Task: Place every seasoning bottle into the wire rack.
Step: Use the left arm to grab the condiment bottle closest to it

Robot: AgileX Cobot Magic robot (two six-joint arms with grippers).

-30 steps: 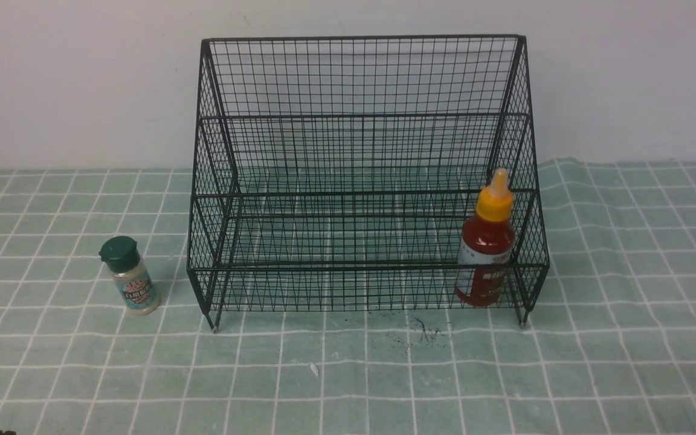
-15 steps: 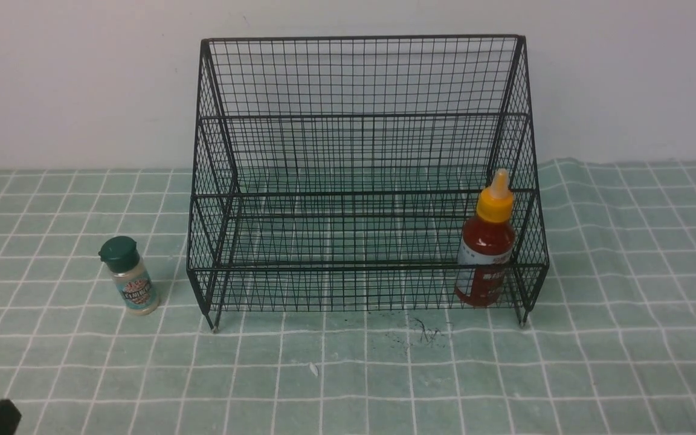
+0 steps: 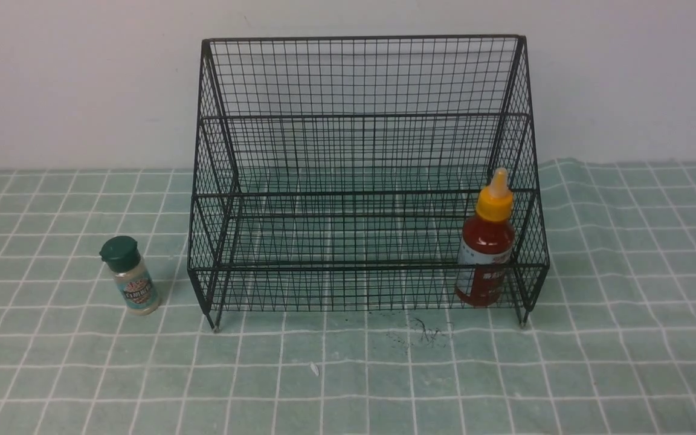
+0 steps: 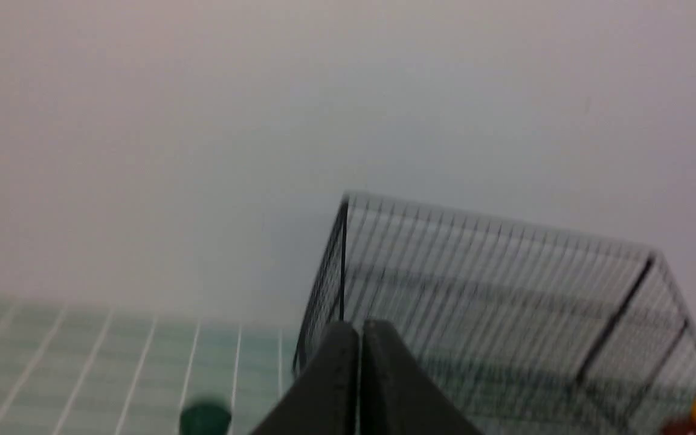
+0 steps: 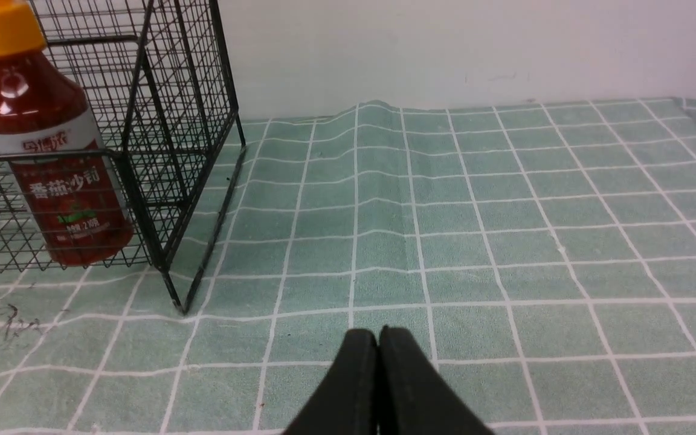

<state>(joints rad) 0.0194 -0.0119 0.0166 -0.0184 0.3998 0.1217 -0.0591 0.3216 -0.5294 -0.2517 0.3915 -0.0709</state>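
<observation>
The black wire rack [image 3: 360, 115] stands at the back middle of the table. A red sauce bottle [image 3: 486, 241] with a yellow-orange cap stands upright in the rack's lowest tier, at its right end, also seen in the right wrist view [image 5: 52, 157]. A small clear shaker [image 3: 129, 275] with a dark green cap stands on the cloth just left of the rack; its cap [image 4: 205, 418] shows blurred in the left wrist view. My left gripper [image 4: 359, 327] is shut and empty, raised and facing the rack [image 4: 505, 290]. My right gripper [image 5: 378, 333] is shut and empty, low over the cloth right of the rack [image 5: 167, 151]. Neither arm shows in the front view.
A green checked cloth [image 3: 626, 338] covers the table, with a ripple behind the rack's right side [image 5: 372, 112]. A white wall [image 3: 70, 78] stands close behind the rack. Dark scribble marks [image 3: 426, 331] lie on the cloth in front of the rack.
A dark part of the left arm that showed at the front view's lower left corner half a second ago is out of that view now. The bottles and rack have not moved.
</observation>
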